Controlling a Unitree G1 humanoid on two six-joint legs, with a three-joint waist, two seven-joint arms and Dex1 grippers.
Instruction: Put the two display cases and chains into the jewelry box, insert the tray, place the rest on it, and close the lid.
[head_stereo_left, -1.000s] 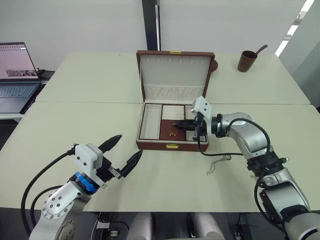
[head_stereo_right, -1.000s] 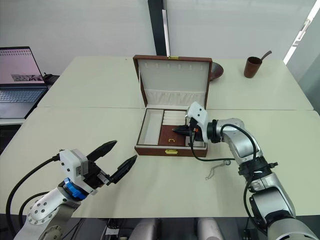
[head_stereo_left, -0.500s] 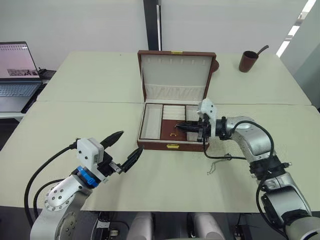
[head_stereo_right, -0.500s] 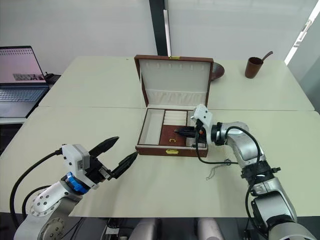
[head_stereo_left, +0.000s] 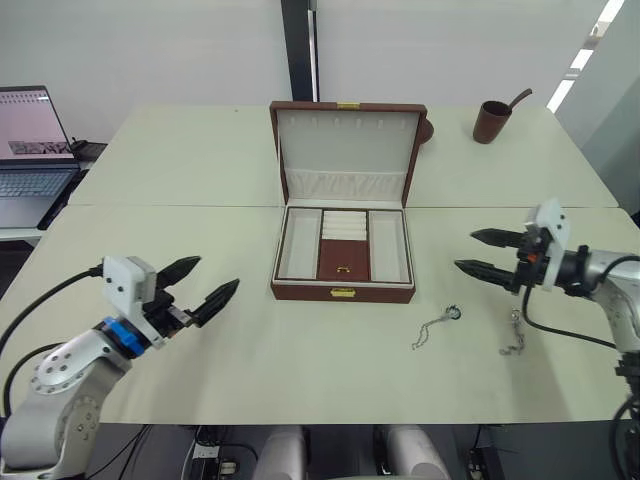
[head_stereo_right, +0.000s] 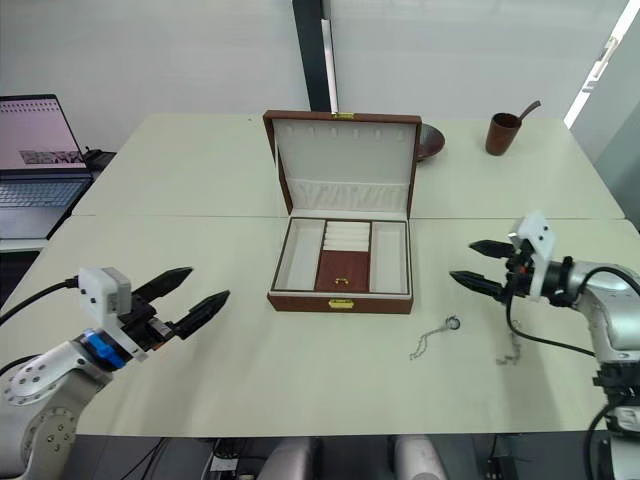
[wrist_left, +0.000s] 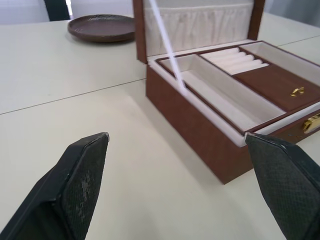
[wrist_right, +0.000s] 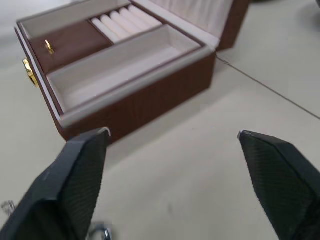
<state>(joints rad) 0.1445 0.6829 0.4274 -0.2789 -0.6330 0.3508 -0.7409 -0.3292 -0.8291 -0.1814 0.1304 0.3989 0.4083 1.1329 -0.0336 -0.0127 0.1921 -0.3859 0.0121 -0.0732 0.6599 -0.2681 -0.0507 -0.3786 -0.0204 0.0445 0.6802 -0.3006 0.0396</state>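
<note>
Head cams look down at the jewelry box (head_stereo_left: 343, 240) from above; both wrist cams view it close, low, from opposite sides.

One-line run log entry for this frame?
jewelry box: lid open, tray in | two chains on table | left gripper: open, empty | right gripper: open, empty

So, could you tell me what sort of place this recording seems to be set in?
Probably an office or meeting room used as a test space: pale tables pushed together, an open laptop on a side desk, plain white walls, and a staged jewelry box with chains laid out.
</note>
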